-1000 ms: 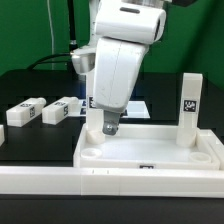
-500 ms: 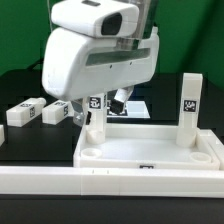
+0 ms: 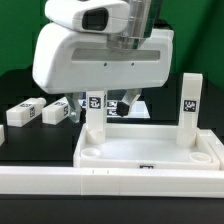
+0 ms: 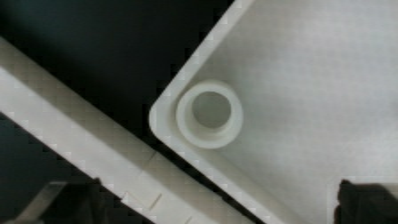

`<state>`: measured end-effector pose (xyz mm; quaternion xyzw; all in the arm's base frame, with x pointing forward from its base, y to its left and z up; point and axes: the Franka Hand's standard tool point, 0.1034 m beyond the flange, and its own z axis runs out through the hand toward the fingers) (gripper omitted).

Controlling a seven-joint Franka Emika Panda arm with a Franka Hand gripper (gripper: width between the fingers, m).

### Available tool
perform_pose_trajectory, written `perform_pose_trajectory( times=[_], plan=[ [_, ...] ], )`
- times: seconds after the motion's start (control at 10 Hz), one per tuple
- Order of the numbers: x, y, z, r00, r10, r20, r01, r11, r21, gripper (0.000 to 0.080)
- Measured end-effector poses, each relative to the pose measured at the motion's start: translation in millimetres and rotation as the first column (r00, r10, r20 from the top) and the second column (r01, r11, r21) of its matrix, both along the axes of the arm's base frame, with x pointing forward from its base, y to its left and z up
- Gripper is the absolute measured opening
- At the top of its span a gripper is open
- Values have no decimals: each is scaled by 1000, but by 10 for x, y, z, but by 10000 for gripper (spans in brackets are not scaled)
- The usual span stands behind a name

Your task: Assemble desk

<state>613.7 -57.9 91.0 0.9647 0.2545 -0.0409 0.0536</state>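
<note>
While the tabletop [image 3: 150, 148] sits low centre in the exterior view with one standing leg [image 3: 94, 120] and a second standing leg [image 3: 190, 103] in its back corners, the gripper [image 3: 120, 100] hangs wide and empty, so I'd grab the nearer loose leg [image 3: 60, 111], centre-left, squarely mid-length.

The tabletop [image 3: 150, 148] was plain white, with a small black-and-white square tag [image 3: 147, 167] on its front rim. The left upright leg [image 3: 95, 122] and the right upright leg [image 3: 190, 125] were white too, each bearing a black-and-white patterned tag near its top. The two lying legs [image 3: 25, 113] [image 3: 61, 110] showed the same white with black tag markings. The table [image 3: 30, 150] was black, the backdrop [image 3: 20, 30] green, and the arm's casing [image 3: 100, 55] white (glossy, with grey shading). The border rail [image 3: 40, 182] was white. In the wrist view the round socket [image 4: 210, 112] was white, greyer inside.
</note>
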Motion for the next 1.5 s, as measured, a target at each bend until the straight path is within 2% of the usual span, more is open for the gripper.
perform_pose_trajectory(
  times=[0.1, 0.3, 0.4, 0.8, 0.9, 1.0, 1.3, 1.5],
  plan=[
    [-35, -188, 54, 995, -104, 0, 104, 994, 32, 648],
    [-81, -487, 106, 968, -250, 14, 250, 967, 45, 648],
    [-121, -546, 99, 949, -314, 14, 313, 949, 45, 648],
    [-120, -512, 80, 864, -503, 28, 502, 864, 40, 648],
    [-187, -587, 75, 835, -550, 1, 549, 834, 55, 648],
    [-352, -744, 42, 788, -616, -24, 616, 785, 73, 648],
    [-797, -999, -152, 750, -658, -71, 662, 745, 82, 648],
    [-755, -950, -139, 755, -652, -68, 656, 750, 83, 648]
  ],
)
